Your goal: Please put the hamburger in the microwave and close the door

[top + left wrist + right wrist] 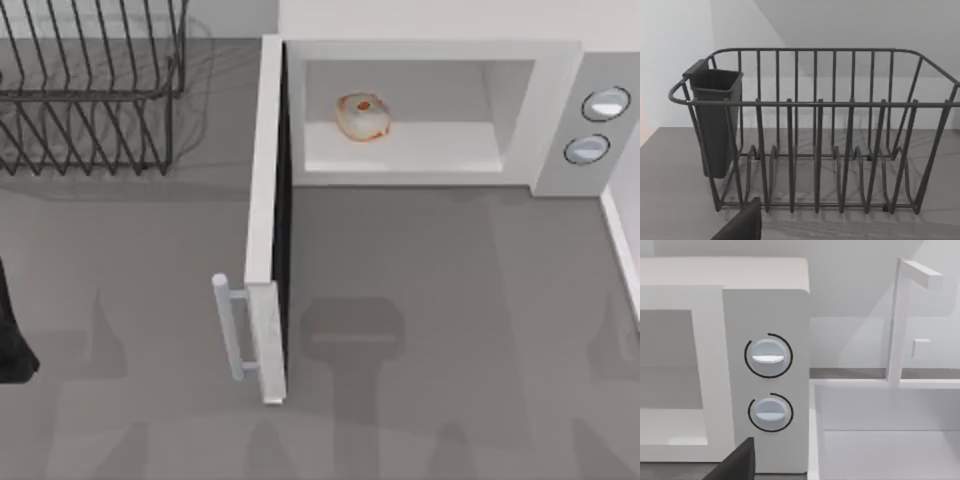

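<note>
The white microwave (430, 50) stands at the back of the table, right of centre, and the right wrist view faces its knob panel (765, 300). The hamburger (362, 117) lies inside the cavity, toward the cavity's left. The door (265, 220) is swung wide open and juts toward the table's front, its dark inner face to the right and its bar handle (232, 325) to the left. My left arm (12, 335) is a dark shape at the table's left edge, far from the door. A dark part of each gripper shows at the wrist views' lower edge, left gripper (740, 227) and right gripper (735, 462).
A dark wire dish rack (90, 90) stands at the back left, with a dark cutlery cup (715, 120) hung on one end. Two round knobs (605, 103) sit on the microwave's right panel. A white sink (880, 430) with a faucet (900, 315) adjoins the microwave's right side.
</note>
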Motion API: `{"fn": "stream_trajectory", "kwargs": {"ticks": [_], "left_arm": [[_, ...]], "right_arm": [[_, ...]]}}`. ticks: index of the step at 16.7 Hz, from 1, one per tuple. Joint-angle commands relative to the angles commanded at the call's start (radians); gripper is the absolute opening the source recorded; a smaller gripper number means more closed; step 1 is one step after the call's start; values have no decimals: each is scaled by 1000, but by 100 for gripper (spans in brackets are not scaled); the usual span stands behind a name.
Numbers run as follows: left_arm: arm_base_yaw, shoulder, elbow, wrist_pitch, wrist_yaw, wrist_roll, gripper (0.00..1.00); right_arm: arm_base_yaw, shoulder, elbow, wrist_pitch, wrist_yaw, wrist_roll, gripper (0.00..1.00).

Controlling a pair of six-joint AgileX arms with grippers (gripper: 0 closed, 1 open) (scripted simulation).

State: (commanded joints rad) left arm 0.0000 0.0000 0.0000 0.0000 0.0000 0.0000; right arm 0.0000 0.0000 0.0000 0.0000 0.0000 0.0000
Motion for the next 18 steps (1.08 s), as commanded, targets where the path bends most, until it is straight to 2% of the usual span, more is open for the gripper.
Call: {"fn": "stream_trajectory", "kwargs": {"ticks": [11, 18], "left_arm": [[0, 0, 0, 0, 0, 0, 2], [0, 0, 0, 0, 0, 0, 0]], "right_arm": [[0, 0, 0, 0, 0, 0, 100], [0, 0, 0, 0, 0, 0, 100]]}}
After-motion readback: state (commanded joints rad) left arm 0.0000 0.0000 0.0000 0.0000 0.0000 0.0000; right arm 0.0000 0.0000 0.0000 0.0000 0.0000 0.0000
